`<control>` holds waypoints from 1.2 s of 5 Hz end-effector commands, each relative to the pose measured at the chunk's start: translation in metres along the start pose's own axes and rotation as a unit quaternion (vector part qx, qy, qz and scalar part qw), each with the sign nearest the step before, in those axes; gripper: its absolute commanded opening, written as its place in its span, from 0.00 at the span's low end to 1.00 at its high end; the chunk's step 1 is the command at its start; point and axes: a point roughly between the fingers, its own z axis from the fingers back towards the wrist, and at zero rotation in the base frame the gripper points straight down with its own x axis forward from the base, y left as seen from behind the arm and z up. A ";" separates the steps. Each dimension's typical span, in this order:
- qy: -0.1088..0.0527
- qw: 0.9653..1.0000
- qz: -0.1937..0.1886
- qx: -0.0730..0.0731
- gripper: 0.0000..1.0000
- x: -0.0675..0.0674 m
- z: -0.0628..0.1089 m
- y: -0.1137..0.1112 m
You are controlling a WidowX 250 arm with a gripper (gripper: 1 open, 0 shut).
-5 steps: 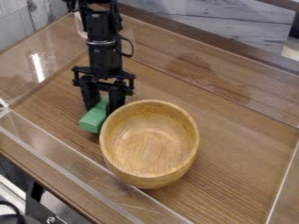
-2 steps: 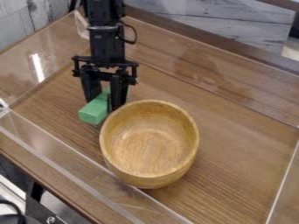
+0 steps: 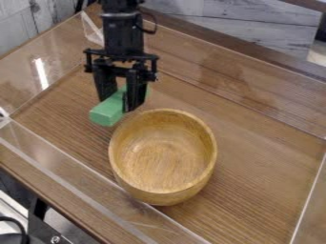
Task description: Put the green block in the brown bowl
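And here we are at the wooden table [image 3: 254,143], with the brown bowl [image 3: 162,154] sitting big and round in the middle of the shot, its thick rim and pale grain plain to see, its hollow showing nothing but bare wood. That bowl is our landmark.

Up and to the left of the bowl, the black gripper [image 3: 122,95] hangs from its arm, pointing steeply downward. Its dark fingers [image 3: 135,91] come down on either side of the green block [image 3: 110,108], and the pincer is clamped on that block: the bright green bar sits pinched between the jaws, its upper end tucked in among the black fingers and its lower end poking out toward the lower left. The block is tilted, not lying flat.

So where is the block against the bowl? Just beside its upper-left rim, outside it, close to the rim. From this angle I cannot tell for sure how much air there is under it, but its lower end appears just clear of the table. It is not over the bowl's opening; nothing green shows inside the rim.

Around the bowl, a clear plastic wall [image 3: 45,67] fences the tabletop, catching bright reflections on the left side. Behind the bowl, past the far edge of the table, a pale marbled surface [image 3: 254,29] fills the background.
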 end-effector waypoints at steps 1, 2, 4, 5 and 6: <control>-0.040 0.999 -0.033 0.009 0.00 -0.004 0.025 -0.014; -0.043 0.997 -0.064 0.015 0.00 -0.012 0.020 -0.029; -0.052 0.994 -0.096 0.020 0.00 -0.024 0.008 -0.043; -0.059 0.993 -0.101 0.019 0.00 -0.028 0.005 -0.045; -0.067 0.992 -0.105 0.015 0.00 -0.032 0.003 -0.048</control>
